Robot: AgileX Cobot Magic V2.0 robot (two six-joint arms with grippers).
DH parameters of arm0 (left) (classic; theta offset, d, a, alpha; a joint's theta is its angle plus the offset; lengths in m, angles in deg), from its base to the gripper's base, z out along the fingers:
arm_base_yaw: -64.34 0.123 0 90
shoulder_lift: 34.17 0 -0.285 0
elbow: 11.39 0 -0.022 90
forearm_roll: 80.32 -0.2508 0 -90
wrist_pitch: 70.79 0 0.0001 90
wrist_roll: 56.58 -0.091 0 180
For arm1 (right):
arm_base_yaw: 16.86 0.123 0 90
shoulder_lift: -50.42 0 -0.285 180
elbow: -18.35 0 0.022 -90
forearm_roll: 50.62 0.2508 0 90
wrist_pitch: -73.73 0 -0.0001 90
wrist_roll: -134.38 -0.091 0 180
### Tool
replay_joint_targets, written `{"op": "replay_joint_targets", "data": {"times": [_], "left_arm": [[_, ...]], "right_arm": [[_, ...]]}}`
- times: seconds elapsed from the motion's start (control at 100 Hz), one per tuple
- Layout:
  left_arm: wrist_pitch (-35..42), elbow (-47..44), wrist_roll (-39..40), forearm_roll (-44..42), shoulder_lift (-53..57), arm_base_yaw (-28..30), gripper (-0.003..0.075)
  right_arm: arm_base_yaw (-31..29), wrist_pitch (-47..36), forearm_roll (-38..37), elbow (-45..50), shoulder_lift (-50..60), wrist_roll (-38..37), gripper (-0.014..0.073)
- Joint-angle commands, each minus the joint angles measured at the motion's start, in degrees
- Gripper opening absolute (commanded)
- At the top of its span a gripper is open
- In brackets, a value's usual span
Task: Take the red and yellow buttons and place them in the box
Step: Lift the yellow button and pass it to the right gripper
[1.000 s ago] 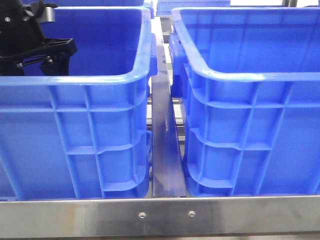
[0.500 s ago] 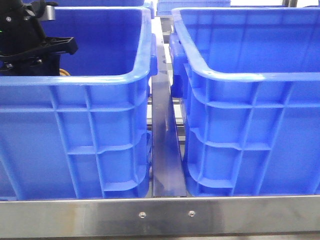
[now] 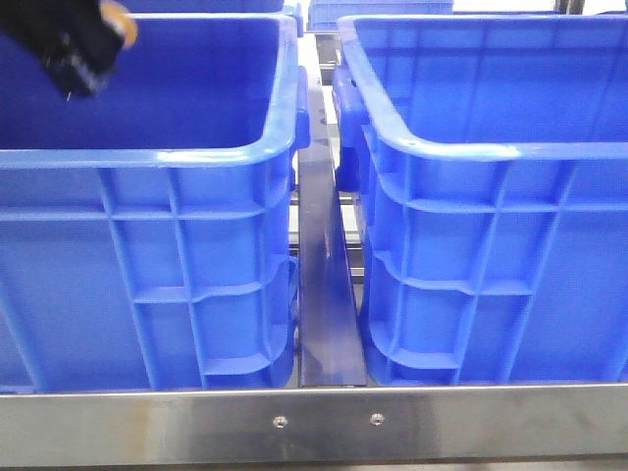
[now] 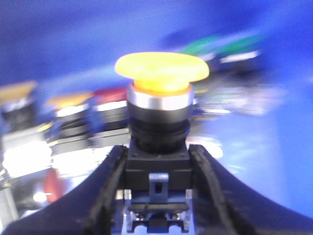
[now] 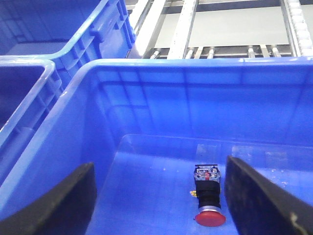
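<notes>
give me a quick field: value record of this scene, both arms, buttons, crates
left end effector: shut on yellow button, raised above the left crate
right end effector: open, empty, over the right crate
red button: lying on the right crate floor, cap toward the camera
other buttons: blurred pile behind the yellow one, count unclear
pale patch: on the steel rail in front of the left crate

An industrial sorting station: blue plastic crates [image 3: 147, 255] on a steel roller conveyor [image 5: 215, 29].
</notes>
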Motion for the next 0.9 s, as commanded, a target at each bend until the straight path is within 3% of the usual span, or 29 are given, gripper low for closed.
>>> {"op": "replay_joint_targets", "data": {"times": [0.0, 0.58, 0.73, 0.89], "left_arm": [[1.98, 1.83, -0.59, 1.39, 4.71, -2.67, 0.0104], [1.98, 1.83, -5.25, 7.02, 6.79, -23.42, 0.0104], [2.06, 1.83, -5.59, 7.02, 6.57, -25.37, 0.0104], [2.21, 1.83, -5.59, 7.02, 6.57, -25.37, 0.0104]], "right_arm": [[-0.23, -1.58, -0.05, -1.54, 0.84, 0.3, 0.0557], [-0.23, -1.87, -0.05, -1.54, 0.84, 0.3, 0.0557], [-0.23, -1.38, -0.05, -1.99, 0.84, 0.3, 0.0557], [-0.23, 5.35, 0.19, -5.29, 0.33, -0.46, 0.0557]]}}
